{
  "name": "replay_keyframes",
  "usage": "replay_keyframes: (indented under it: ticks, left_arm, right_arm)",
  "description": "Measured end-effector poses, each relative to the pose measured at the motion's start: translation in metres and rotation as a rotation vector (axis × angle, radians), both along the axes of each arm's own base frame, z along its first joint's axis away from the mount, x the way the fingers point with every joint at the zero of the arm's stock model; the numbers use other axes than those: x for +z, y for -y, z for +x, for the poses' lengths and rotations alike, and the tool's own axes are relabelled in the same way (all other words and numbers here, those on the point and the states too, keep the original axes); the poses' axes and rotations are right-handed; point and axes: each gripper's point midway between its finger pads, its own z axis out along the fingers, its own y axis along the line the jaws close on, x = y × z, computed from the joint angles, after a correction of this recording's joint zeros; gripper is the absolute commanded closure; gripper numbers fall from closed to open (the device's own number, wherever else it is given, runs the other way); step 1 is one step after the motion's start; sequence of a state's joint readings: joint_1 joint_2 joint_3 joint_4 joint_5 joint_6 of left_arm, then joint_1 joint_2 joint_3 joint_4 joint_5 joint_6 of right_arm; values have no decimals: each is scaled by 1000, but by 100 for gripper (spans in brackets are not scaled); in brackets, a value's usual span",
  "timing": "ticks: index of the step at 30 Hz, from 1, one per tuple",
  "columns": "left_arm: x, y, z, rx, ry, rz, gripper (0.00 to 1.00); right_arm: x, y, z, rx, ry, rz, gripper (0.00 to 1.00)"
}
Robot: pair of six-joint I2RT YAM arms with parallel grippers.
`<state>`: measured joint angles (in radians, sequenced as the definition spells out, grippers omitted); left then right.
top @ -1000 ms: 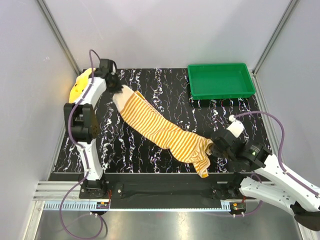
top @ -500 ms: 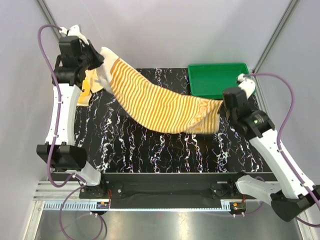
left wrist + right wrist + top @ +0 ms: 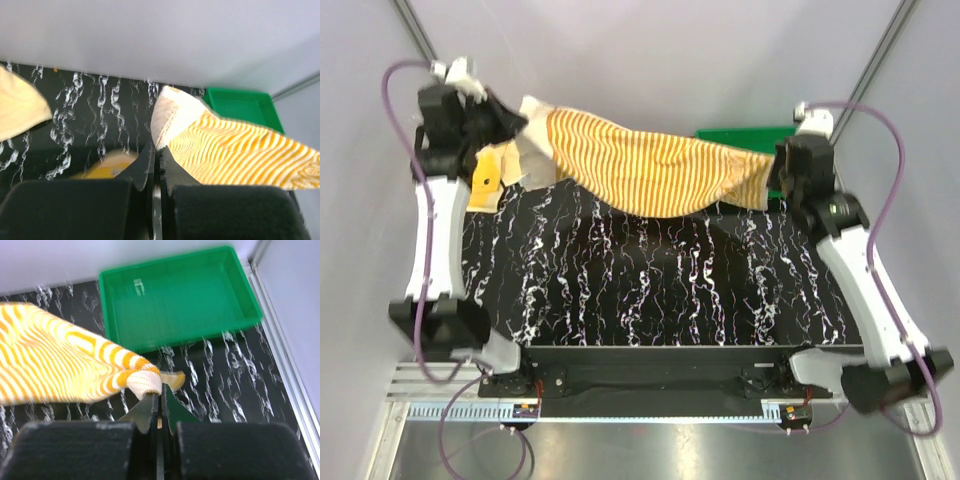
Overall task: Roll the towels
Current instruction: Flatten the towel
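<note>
Since approx. half a sec ago both arms went up and towards the far wall, and the striped towel (image 3: 650,175) came with them: we see it now in the air, stretched left to right over the far part of the table (image 3: 650,290), with its middle sagging a bit. Its cream end is on the left side and its striped end on the right. The left gripper (image 3: 515,122) is closed on the cream end; in the left wrist view the fingers are pressed together with cloth between them. The right gripper (image 3: 778,178) is closed on a bunched corner of the other end. The yellow towel (image 3: 485,182) lies at the far left corner, below the left arm. The green tray (image 3: 740,135) stands at the far right, partly hidden behind the hanging cloth.
</note>
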<state>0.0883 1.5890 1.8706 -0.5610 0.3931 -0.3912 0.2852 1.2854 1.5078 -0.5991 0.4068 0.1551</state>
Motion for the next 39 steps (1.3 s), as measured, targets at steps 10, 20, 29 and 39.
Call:
replay_keyframes:
  ticks: [10, 20, 29, 39]
  left_arm:
    - [-109, -13, -172, 191, -20, -42, 34]
    - [-159, -45, -207, 459, -125, -108, 25]
    - [-213, -48, -199, 511, -368, -124, 11]
    - [-259, -39, -206, 501, -570, -183, 14]
  right_arm:
    - [-117, 23, -129, -140, -77, 300, 0]
    - [-174, -1, -147, -160, -250, 483, 0]
    - [-226, 13, -66, -258, -509, 479, 9]
    - [-292, 64, -52, -353, -660, 650, 26]
